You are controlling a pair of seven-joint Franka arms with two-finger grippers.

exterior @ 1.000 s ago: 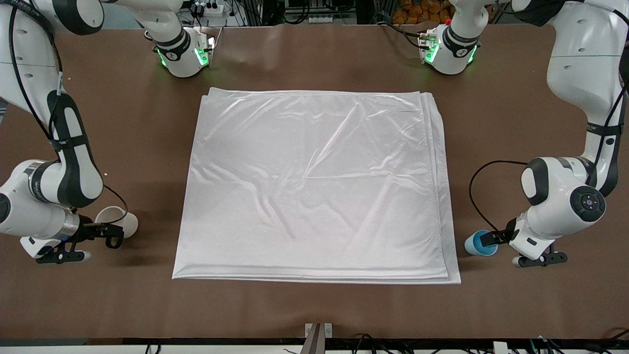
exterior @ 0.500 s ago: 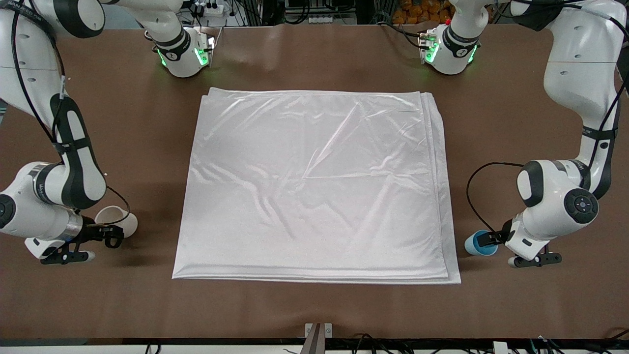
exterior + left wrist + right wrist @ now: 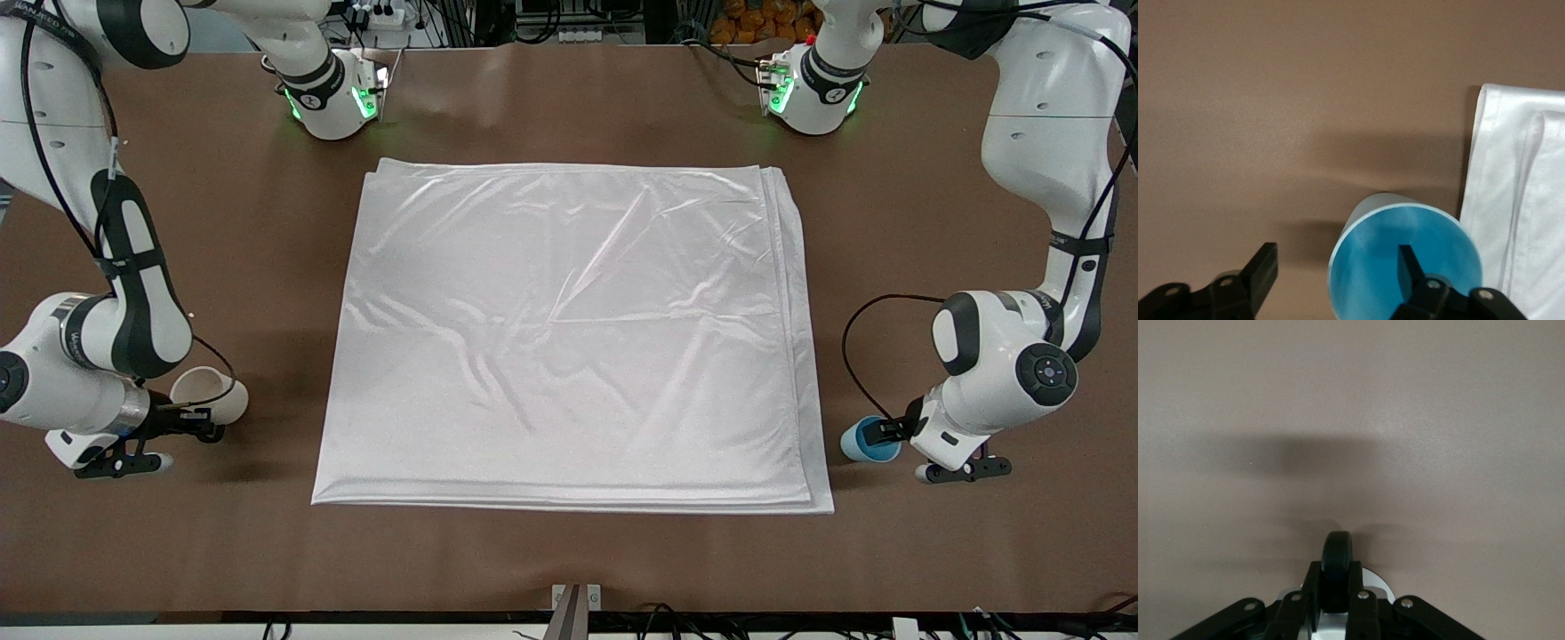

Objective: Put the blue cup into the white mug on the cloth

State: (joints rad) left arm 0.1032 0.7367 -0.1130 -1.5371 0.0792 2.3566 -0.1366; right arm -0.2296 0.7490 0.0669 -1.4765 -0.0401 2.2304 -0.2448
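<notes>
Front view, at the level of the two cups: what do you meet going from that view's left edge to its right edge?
right gripper → white mug → cloth → blue cup → left gripper

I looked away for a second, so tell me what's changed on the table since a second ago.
The right pincer, shut on the white mug's black handle, has tipped the mug. The left pincer has crept closer around the blue cup, one finger inside its rim, not yet closed. Cup and cloth stayed put.
</notes>
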